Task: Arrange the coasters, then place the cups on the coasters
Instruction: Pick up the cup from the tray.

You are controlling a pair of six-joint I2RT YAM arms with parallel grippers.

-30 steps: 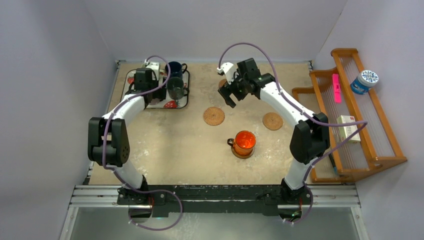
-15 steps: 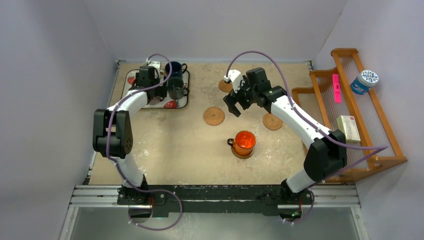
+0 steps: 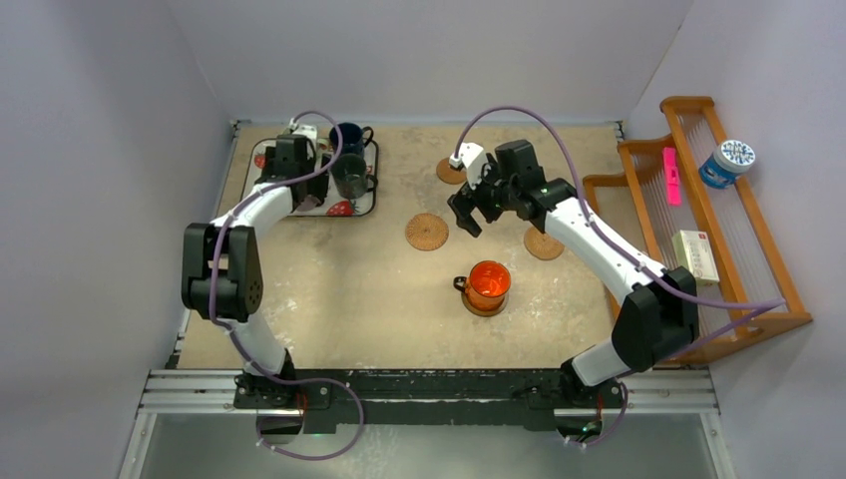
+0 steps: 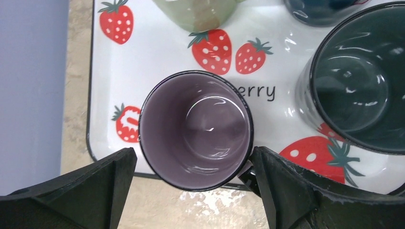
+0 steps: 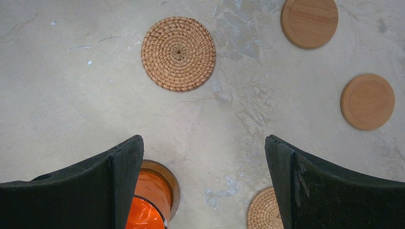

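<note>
Right, status. Left gripper [image 4: 193,160] is fully released: jaws wide and straddling the mauve mug [image 4: 196,131], one finger on either side of the body, nothing clamped. The mug stands upright on the strawberry tray [image 4: 157,62] at the far-left corner of the counter [image 3: 329,289], close to the tray's rim. Dark green mug [image 4: 358,90] is just beside it, and the pale green mug [image 4: 196,12] is further in.

Right gripper [image 5: 203,143] is also released and empty, hovering over the middle of the counter. Below it are a woven coaster [image 5: 178,53], two plain tan coasters [image 5: 309,21] set apart from each other, and a second woven coaster [image 5: 262,210] at the frame bottom. Orange mug [image 5: 148,205] sits on the dark coaster [image 5: 169,174]. My read: one cup of five is placed and four coasters are bare.

Handling call on the mauve mug:
- **Material:** tinted glass, so rigid, slick and likely to chip if knocked. Probably moderate weight.
- **Grip:** squeeze across the body below the rim, and firmly, since glass gives little friction.
- **Handle:** a dark bit next to one finger may be the handle, can't tell. If it is, closing could twist the mug.
- **Main risk:** clipping the dark green mug on the way out, so lift straight up before moving sideways.
</note>
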